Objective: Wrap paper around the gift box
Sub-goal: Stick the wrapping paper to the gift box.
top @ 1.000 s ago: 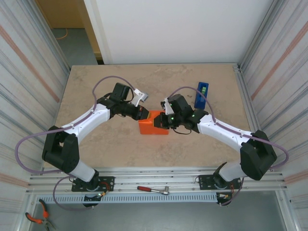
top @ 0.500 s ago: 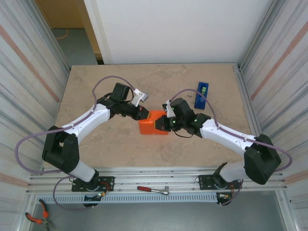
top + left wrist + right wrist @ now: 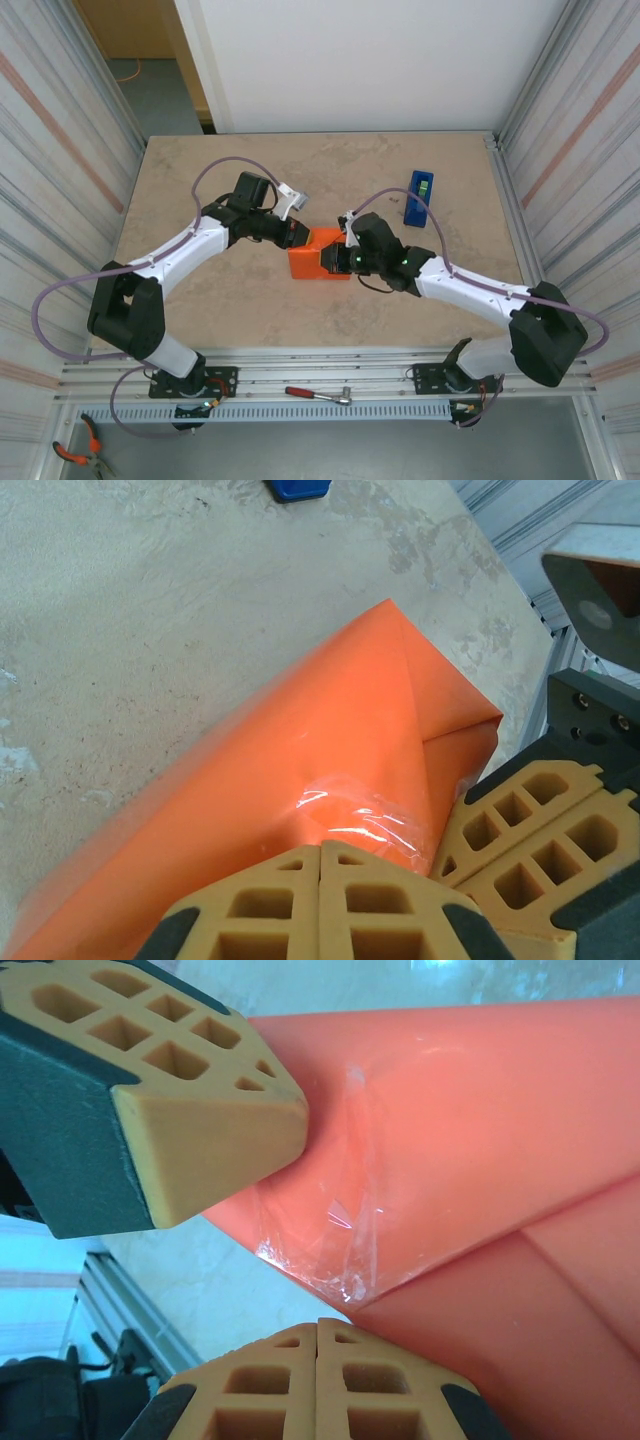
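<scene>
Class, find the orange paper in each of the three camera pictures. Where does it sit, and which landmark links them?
Top external: the paper sits as a small folded block near the middle of the table.
Left wrist: a diagonal band from lower left to a corner right of centre.
Right wrist: across the upper right and lower right.
Shared landmark: the beige marbled table under it.

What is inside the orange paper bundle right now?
The paper is folded into a closed block, clear tape over one corner. Its contents are fully covered, so I cannot confirm the gift box is inside.
</scene>
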### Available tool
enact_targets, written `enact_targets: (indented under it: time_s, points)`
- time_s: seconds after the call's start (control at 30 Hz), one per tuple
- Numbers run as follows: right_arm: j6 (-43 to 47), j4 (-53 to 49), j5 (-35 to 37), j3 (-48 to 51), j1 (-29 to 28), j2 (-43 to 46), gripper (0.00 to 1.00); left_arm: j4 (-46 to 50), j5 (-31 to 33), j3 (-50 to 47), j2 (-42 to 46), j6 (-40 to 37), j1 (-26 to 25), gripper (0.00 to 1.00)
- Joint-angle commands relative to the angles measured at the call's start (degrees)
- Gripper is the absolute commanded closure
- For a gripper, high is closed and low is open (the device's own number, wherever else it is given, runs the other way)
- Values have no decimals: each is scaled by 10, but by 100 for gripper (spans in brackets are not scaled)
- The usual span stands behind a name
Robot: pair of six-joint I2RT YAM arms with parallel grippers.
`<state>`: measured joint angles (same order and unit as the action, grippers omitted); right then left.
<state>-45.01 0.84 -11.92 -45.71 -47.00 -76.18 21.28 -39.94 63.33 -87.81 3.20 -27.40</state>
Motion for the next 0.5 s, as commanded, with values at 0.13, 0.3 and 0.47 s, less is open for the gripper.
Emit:
enact_targets:
  time_s: [0.13,0.3,0.47]
  points:
    - [-13,-2,70,41,-18,15,100,53,-25,-26,-9,4,-16,100]
    - [-7,-52,65,43,-4,59,100,49,-28,-25,-6,4,-16,100]
    - [-6,-80,32,25,18,99,100,48,-30,-25,-2,4,-17,100]
